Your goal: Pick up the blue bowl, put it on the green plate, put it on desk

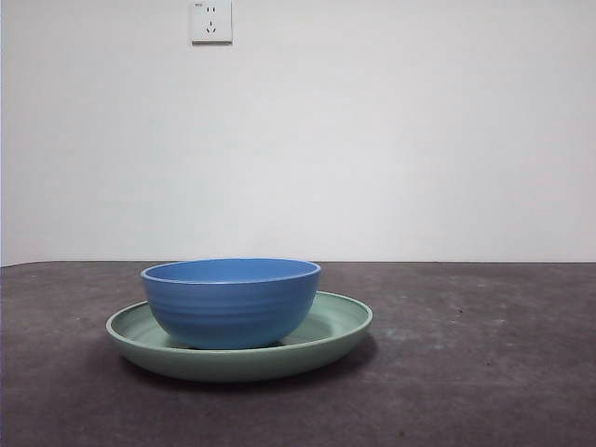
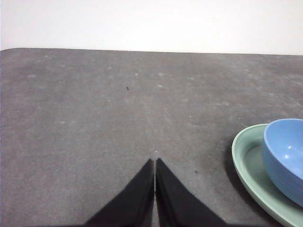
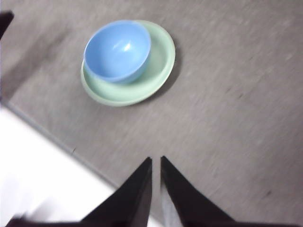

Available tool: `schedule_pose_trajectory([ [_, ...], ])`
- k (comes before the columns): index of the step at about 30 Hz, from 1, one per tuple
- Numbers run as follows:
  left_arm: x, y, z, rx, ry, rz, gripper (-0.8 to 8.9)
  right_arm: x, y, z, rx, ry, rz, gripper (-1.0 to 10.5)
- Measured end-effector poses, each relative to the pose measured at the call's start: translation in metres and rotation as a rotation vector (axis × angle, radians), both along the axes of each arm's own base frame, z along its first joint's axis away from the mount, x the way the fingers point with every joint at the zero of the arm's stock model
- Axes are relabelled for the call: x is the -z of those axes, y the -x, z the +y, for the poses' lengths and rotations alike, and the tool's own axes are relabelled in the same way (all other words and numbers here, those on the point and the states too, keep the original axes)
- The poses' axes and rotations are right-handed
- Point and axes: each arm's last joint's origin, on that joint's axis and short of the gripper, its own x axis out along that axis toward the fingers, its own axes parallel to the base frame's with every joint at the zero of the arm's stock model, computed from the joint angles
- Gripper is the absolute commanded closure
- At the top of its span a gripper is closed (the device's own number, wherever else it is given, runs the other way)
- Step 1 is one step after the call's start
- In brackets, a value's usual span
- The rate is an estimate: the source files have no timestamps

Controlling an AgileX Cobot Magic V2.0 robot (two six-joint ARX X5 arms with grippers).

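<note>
We see the blue bowl (image 1: 231, 303) sitting in the green plate (image 1: 321, 346) on the table (image 1: 484, 372). Our left gripper (image 2: 155, 163) and right gripper (image 3: 155, 161) hover apart from them, jaws closed, empty.

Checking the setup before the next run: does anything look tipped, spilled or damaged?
Nothing stands out. The blue bowl sits upright and empty in the green plate, off-centre, on the desk.

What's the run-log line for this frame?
blue bowl: in green plate | plate: on desk | left gripper: shut, away | right gripper: shut, away
</note>
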Motion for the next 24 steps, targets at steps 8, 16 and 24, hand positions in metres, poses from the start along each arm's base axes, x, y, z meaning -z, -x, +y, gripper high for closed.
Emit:
schedule_pose_trajectory([
  [8,0.0,0.0,0.0,0.0,0.0,0.0,8.07,0.035,-0.015,-0.022,0.34,-0.087,-0.417,9.2],
  [16,0.0,0.0,0.0,0.0,0.0,0.0,8.07,0.146,-0.036,-0.038,0.559,-0.09,-0.673,9.2],
  [24,0.0,0.0,0.0,0.0,0.0,0.0,8.07,0.208,-0.045,-0.04,0.608,-0.056,-0.642,9.2],
])
